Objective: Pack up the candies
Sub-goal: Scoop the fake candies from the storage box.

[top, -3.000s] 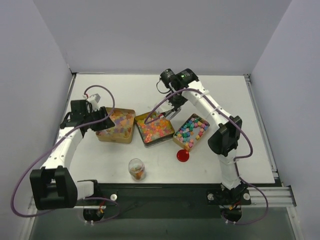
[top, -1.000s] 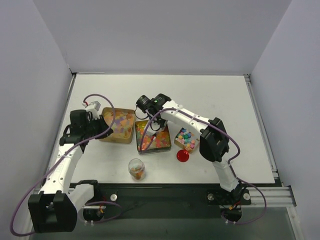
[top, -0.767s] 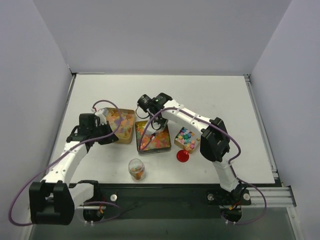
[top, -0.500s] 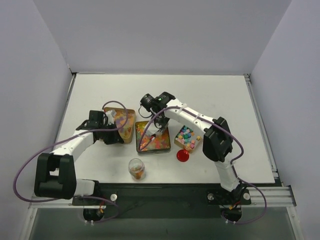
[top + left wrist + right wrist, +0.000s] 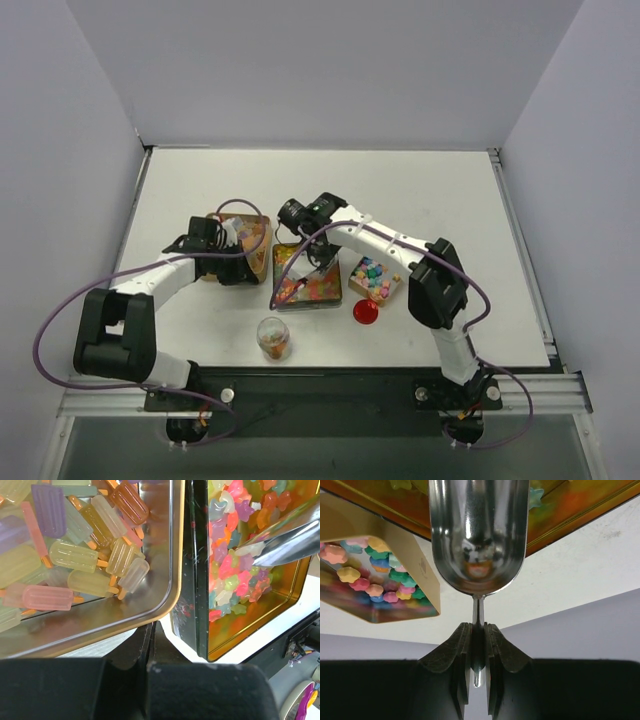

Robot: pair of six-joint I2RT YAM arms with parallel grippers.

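Observation:
The candies lie in three containers. Popsicle-shaped ones (image 5: pixel 75 555) fill the gold tin (image 5: pixel 255 262). Bright gummies (image 5: pixel 230 565) fill the dark middle tin (image 5: pixel 308 288). Pastel flower-shaped ones (image 5: pixel 365 575) fill the small box (image 5: pixel 375 277). My left gripper (image 5: pixel 151 629) is shut with nothing in it, low at the gold tin's near right corner, by the gap between the two tins. My right gripper (image 5: pixel 478 627) is shut on the thin handle of a metal scoop (image 5: pixel 477 535), whose bowl reaches over the gummies (image 5: pixel 292 284).
A clear cup (image 5: pixel 272 338) with some candies in it stands upright near the front edge. A flat red lid (image 5: pixel 366 311) lies just in front of the small box. The three containers sit close together mid-table, with purple cables looping over both arms.
My left arm has swung right along the gold tin to its near right corner, and its jaws have closed. The right arm with the scoop has shifted slightly over the middle tin.

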